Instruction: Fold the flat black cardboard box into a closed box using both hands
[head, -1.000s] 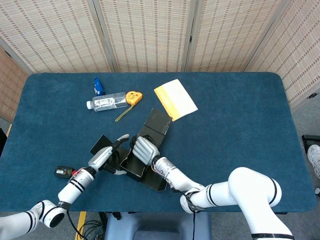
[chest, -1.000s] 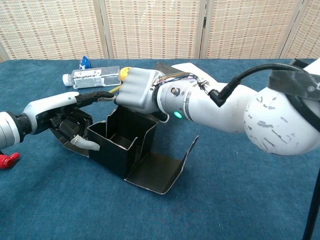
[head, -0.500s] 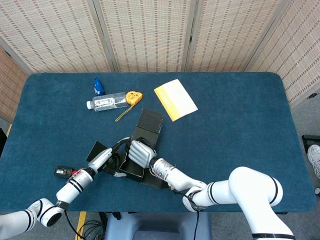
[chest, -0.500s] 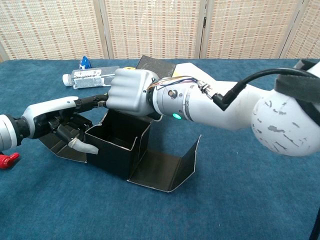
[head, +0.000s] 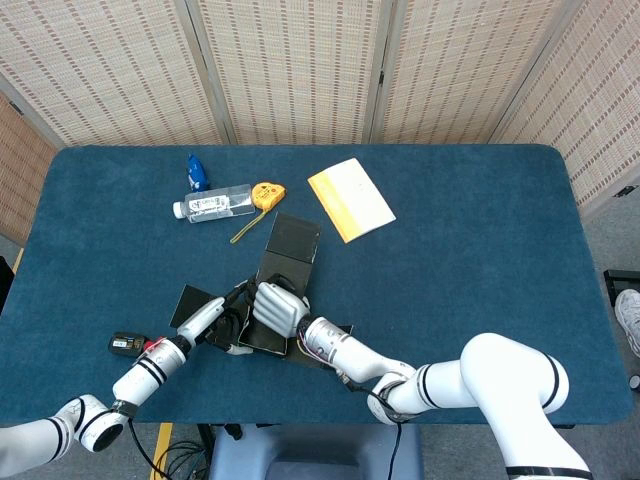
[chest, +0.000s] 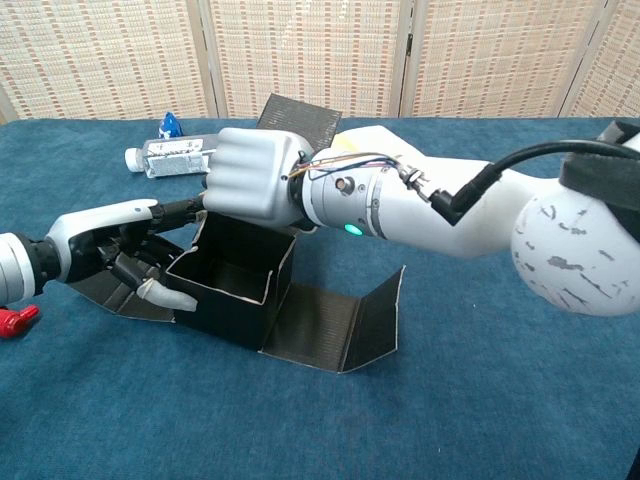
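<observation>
The black cardboard box (head: 268, 331) (chest: 228, 300) stands as an open tray on the blue table. Its lid flap (head: 291, 240) (chest: 297, 112) rises behind it, and a side flap (chest: 345, 325) lies bent up on its right. My right hand (head: 279, 307) (chest: 250, 180) is curled into a fist over the box's rear wall, gripping it. My left hand (head: 217, 322) (chest: 125, 252) rests on the left flap (chest: 95, 288) beside the box. Its thumb touches the outer left wall, and one finger stretches to the rear corner.
A clear water bottle (head: 212, 205) (chest: 168, 156), a blue cap-like object (head: 197, 172), a yellow tape measure (head: 266, 194) and an orange-edged booklet (head: 350, 199) lie behind the box. A small black and red device (head: 128, 344) lies near my left forearm.
The box has settled flat onto the table and slid slightly left. The lid flap stands higher behind my right fist. The right side flap has opened flatter.
</observation>
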